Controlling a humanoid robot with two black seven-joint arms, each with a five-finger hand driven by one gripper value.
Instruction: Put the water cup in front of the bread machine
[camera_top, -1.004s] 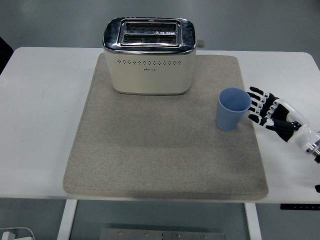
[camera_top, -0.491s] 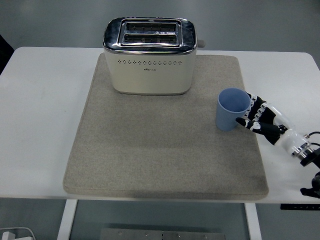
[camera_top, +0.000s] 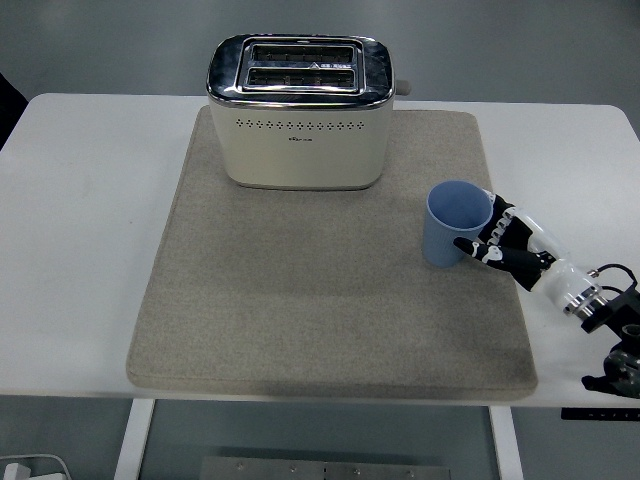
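Blue is the colour of the water cup (camera_top: 455, 235), and it stands upright on a big grey mat (camera_top: 320, 310). The cup sits near the right edge of the mat, with its open top facing up. We can see inside it a little, and we cannot tell if anything is in there.

Our right hand (camera_top: 505, 245) comes in from the right side of the tabletop (camera_top: 80, 220). It is black and white. Its fingers (camera_top: 472, 246) are curled around the right side of the cup and touch it, so we have hold of the cup. The thumb reaches across the front of the cup, low down. Behind the hand, the wrist and arm stretch back toward the bottom right corner.

The bread machine (camera_top: 298, 112) is cream with a shiny silver top and two slots. It stands at the far end of the mat, in the middle. A small lever sticks out on its right side. The cup is to the right of the bread machine and nearer to us, well apart from it.

The tabletop is white, and the mat covers most of its middle.
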